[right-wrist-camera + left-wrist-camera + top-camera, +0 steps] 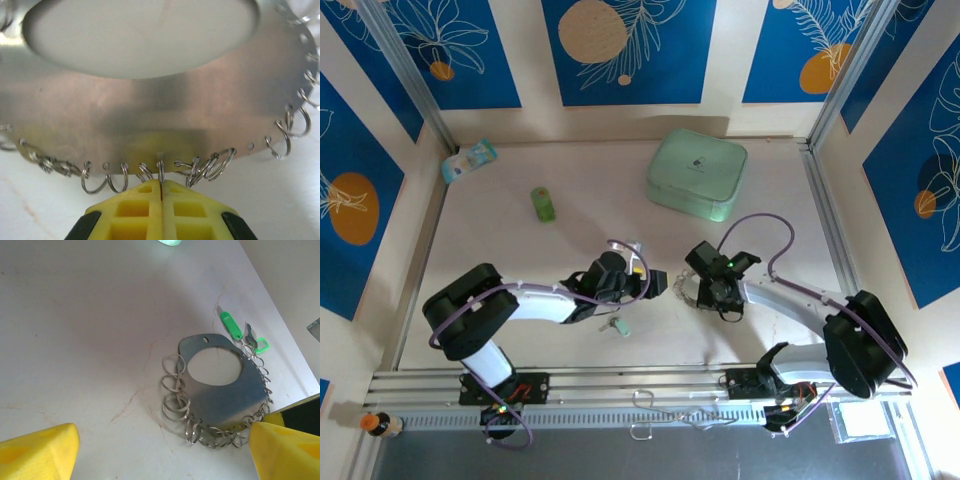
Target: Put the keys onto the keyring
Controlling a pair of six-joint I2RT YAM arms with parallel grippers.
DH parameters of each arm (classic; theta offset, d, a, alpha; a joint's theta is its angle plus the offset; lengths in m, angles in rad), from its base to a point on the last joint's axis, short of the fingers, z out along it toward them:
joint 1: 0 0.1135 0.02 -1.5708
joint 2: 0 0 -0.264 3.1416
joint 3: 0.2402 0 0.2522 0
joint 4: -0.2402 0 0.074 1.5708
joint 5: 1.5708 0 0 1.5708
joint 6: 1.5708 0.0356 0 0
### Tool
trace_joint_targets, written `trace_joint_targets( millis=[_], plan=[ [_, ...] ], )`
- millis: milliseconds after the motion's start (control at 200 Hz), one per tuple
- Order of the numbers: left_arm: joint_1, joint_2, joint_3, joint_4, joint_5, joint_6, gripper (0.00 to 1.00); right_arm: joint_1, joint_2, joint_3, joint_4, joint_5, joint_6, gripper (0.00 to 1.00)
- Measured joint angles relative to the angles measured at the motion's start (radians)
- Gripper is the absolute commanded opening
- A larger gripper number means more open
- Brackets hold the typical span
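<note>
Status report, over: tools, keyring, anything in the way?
Right tool shut on a keyring edge loop. Left tool open, facing it. Green keys at its rim. Nothing blocking.

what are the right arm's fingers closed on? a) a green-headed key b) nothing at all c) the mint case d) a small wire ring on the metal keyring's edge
d: the right wrist view shows the right fingers shut together with a small ring on the keyring rim caught between them.
</note>
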Motion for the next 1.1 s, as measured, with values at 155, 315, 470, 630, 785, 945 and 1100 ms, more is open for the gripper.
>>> trace_joint_targets(
  millis=[155,315,470,630,785,945,1100],
  plan=[
    [0.000,-0.022,-0.011,0.000,-0.010,0.000,0.87,0.022,0.034,0.008,0.031,-0.031,0.000,0.00],
    [0.000,-0.032,-0.016,0.001,-0.014,0.000,0.87,0.020,0.040,0.004,0.032,-0.041,0.003,0.14],
    [-0.001,-0.032,-0.020,0.000,-0.014,0.000,0.87,0.003,0.030,-0.002,0.025,-0.054,0.001,0.30],
    [-0.001,-0.039,-0.020,0.000,-0.022,0.001,0.87,-0.063,-0.056,-0.002,-0.003,-0.054,-0.013,0.31],
    [-0.001,-0.056,-0.020,0.000,-0.030,0.006,0.87,-0.203,-0.179,-0.034,-0.018,-0.074,-0.034,0.30],
    [-0.001,-0.056,-0.020,0.000,-0.030,0.008,0.87,-0.292,-0.228,-0.089,-0.016,-0.138,-0.054,0.30],
    [-0.001,-0.056,-0.020,-0.001,-0.030,0.007,0.87,-0.290,-0.189,-0.085,0.034,-0.208,-0.088,0.29]
  ],
)
